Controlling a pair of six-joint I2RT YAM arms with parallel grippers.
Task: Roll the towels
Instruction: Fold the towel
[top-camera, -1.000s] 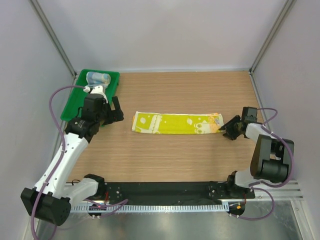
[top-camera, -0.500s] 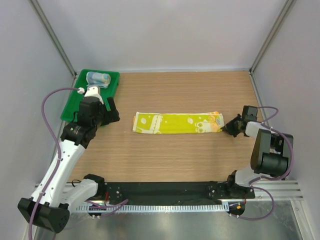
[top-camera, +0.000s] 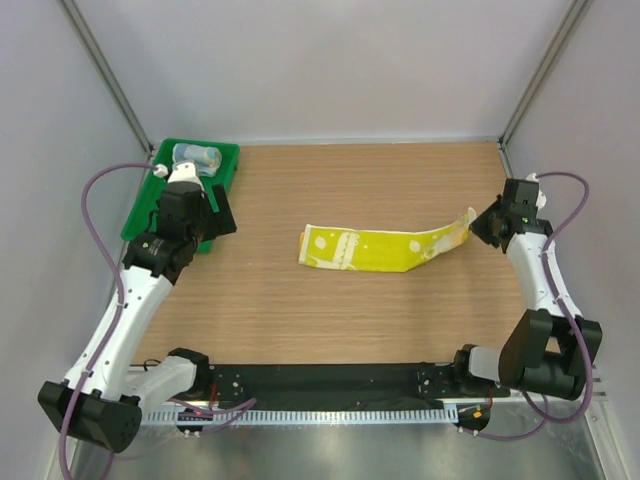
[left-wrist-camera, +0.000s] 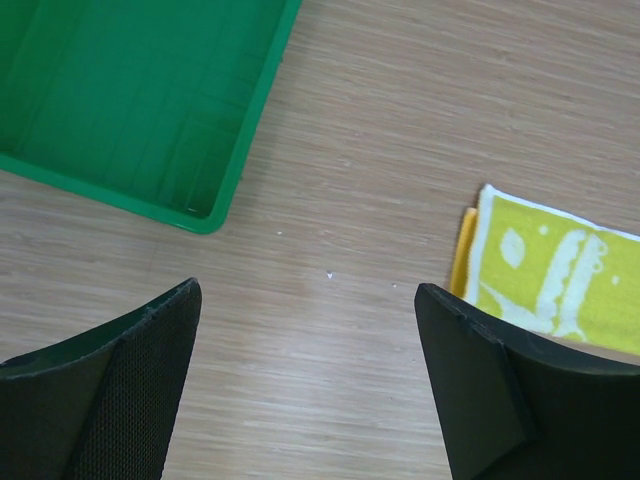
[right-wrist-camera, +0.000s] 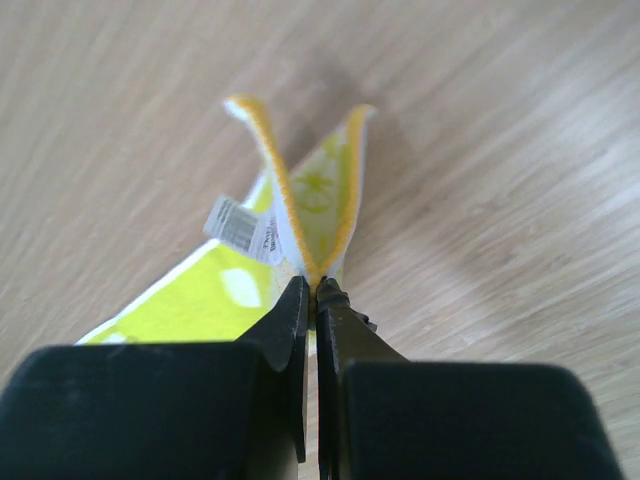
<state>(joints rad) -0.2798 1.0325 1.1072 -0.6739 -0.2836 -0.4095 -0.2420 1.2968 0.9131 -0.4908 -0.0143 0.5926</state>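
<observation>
The yellow-green towel (top-camera: 378, 247) lies as a long folded strip across the middle of the table. My right gripper (top-camera: 478, 222) is shut on its right end and holds that end lifted off the wood; the pinched edge and a white label show in the right wrist view (right-wrist-camera: 310, 215). The towel's left end also shows in the left wrist view (left-wrist-camera: 555, 275). The light blue towel (top-camera: 195, 156) sits rolled at the far end of the green tray (top-camera: 150, 205). My left gripper (top-camera: 222, 212) is open and empty, hovering over bare wood (left-wrist-camera: 310, 380) beside the tray's corner.
The green tray's near corner (left-wrist-camera: 215, 205) lies just left of my left fingers. Grey walls close in the table on the left, back and right. A black rail runs along the near edge (top-camera: 330, 385).
My right gripper has closed on the yellow-green towel's right end, lifted it and pulled the whole strip to the right. My left arm has drawn back slightly toward the tray.
</observation>
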